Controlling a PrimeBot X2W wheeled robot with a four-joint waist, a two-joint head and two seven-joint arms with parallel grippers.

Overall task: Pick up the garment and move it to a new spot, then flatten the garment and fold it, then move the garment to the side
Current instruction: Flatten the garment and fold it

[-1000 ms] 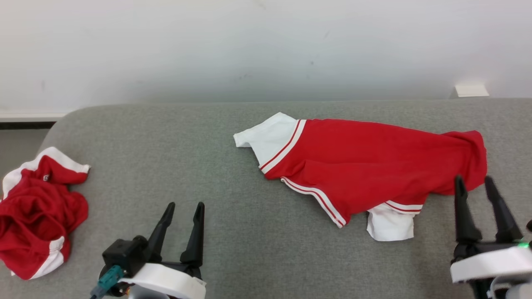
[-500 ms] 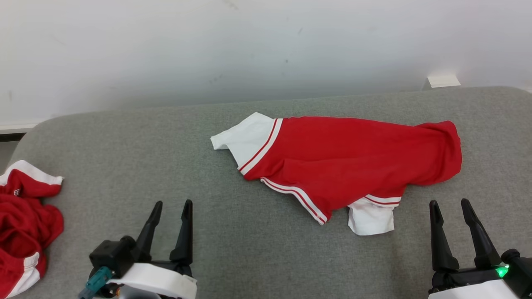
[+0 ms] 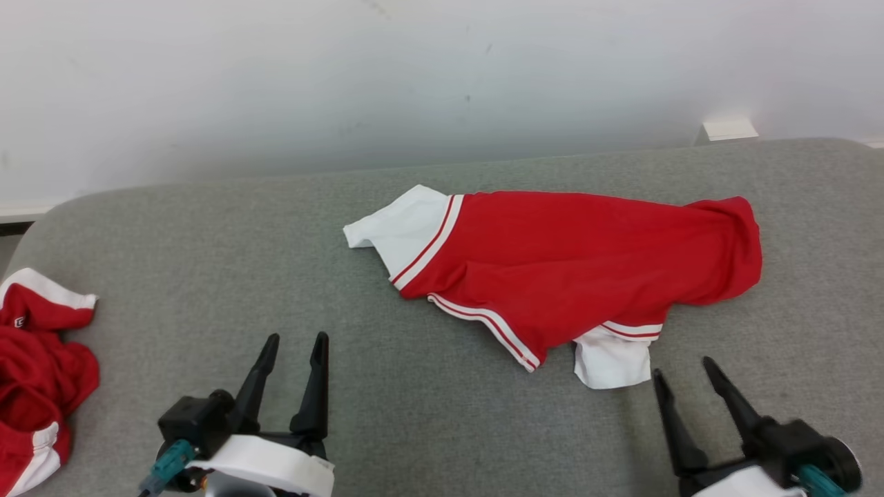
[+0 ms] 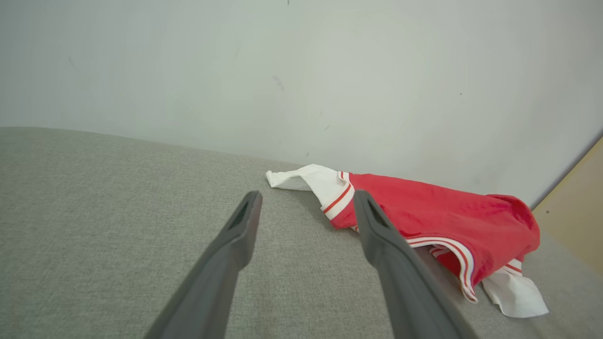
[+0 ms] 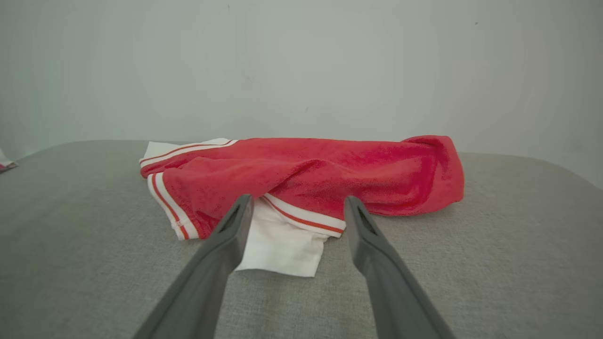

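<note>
While the left gripper (image 3: 297, 337) and right gripper (image 3: 682, 367) hang spread and empty, the garment (image 3: 587, 269) lies right of centre on the cushion (image 3: 207, 241), long axis left-right, its white sleeve (image 3: 611, 362) just beyond the nearer right gripper.

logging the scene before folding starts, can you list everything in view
spread garment: one, red with white sleeves and striped trim, middle of the surface, rumpled
crumpled garment: one, red and white, left edge of the surface, partly cut off in the head view
padded surface: one, grey fabric, under both garments
wall: one, off-white, behind the surface
small block: one, white, by the wall at the far right; I cannot tell what it is
left hand: one, dark fingers, open, over bare surface at the near left, apart from the cloth
right hand: one, dark fingers, open, near right, close beside the nearer white sleeve
</note>
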